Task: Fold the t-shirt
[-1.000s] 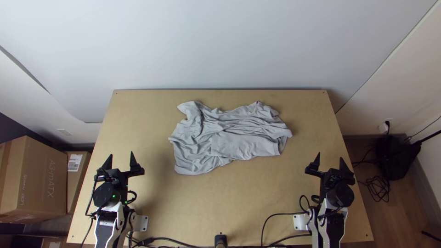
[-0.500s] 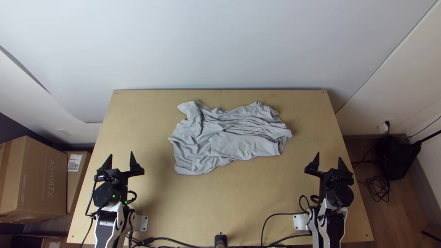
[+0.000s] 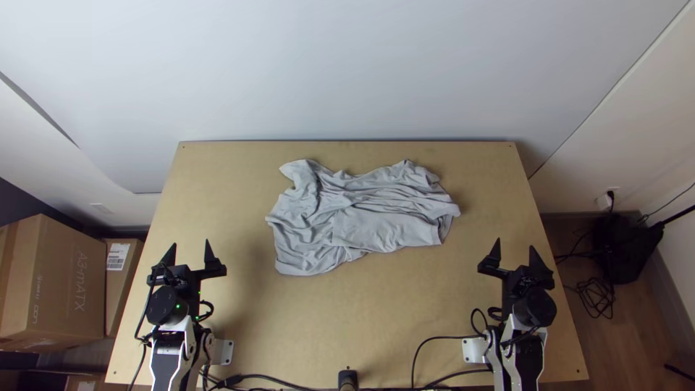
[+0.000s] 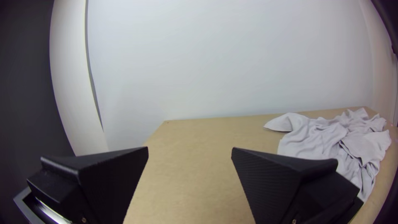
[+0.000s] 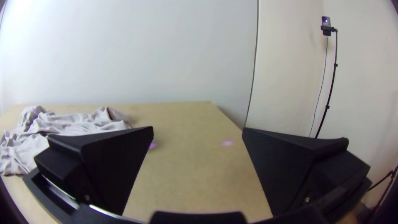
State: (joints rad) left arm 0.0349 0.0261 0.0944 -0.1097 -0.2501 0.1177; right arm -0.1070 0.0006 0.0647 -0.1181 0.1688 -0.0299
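On the far left of the top view, a big brown box (image 3: 61, 289) is sitting beside the table (image 3: 391, 311), and a smaller box (image 3: 119, 279) with a white label is sitting between it and the table. Next comes the left gripper (image 3: 190, 245), which is pointing at the far side of the table, near the left edge. Its two black fingers are standing wide apart, and nothing is sitting between them. In the middle, nearer the far edge, the grey t-shirt (image 3: 384, 228) is lying on the wood between the two grippers, well apart from both. It is making lots of wrinkles. Its left part is spreading out a bit toward the near side, one corner is poking out at the far left, and the right part is bunching up, with a smoother piece lying on top. At the near edge, a small black post (image 3: 347, 379) is standing, and black wires (image 3: 415, 362) are curling beside it. Farther right, the right gripper (image 3: 515, 245) is pointing at the far side too. Its fingers are also standing wide apart and are holding nothing. Past the table, more black wires (image 3: 597, 298) are lying in loops on the floor (image 3: 572, 282). In the right wrist view, a thin black stand (image 5: 333, 74) is rising by the wall.
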